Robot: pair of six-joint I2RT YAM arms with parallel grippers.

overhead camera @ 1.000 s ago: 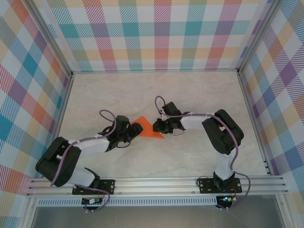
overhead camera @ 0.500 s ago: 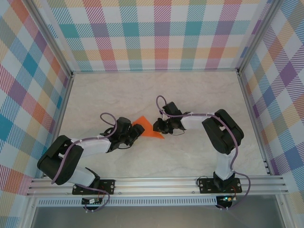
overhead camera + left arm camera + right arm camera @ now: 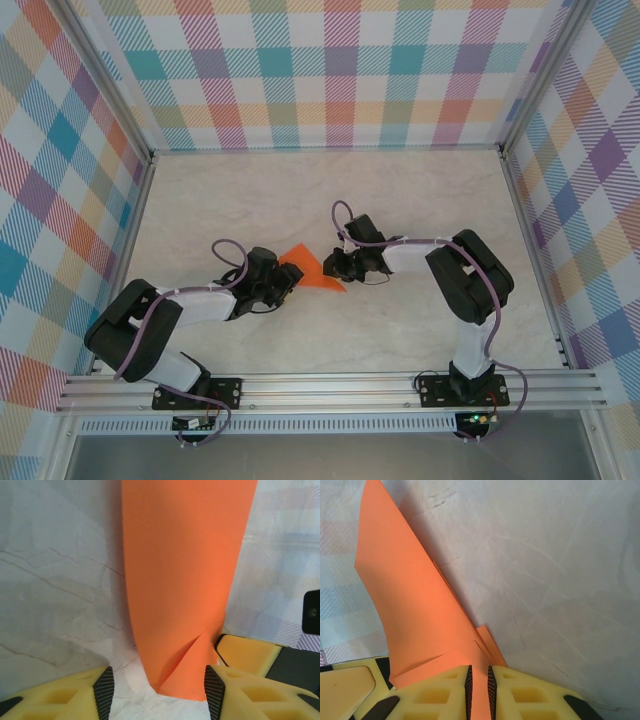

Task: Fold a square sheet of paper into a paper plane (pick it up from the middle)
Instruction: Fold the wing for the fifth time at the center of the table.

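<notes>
Orange paper (image 3: 185, 580) far end: cut off by the top edge at my left wrist.
Paper strip: runs on beneath the parted pads of my right tool (image 3: 479, 675).
Folds from above: too small to tell; my left tool (image 3: 287, 278) overlaps one edge.

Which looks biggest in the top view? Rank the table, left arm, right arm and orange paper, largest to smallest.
1. the table
2. the left arm and the right arm: about alike, so not ranked against each other
3. the orange paper, a small piece between the two arms' tips
</notes>
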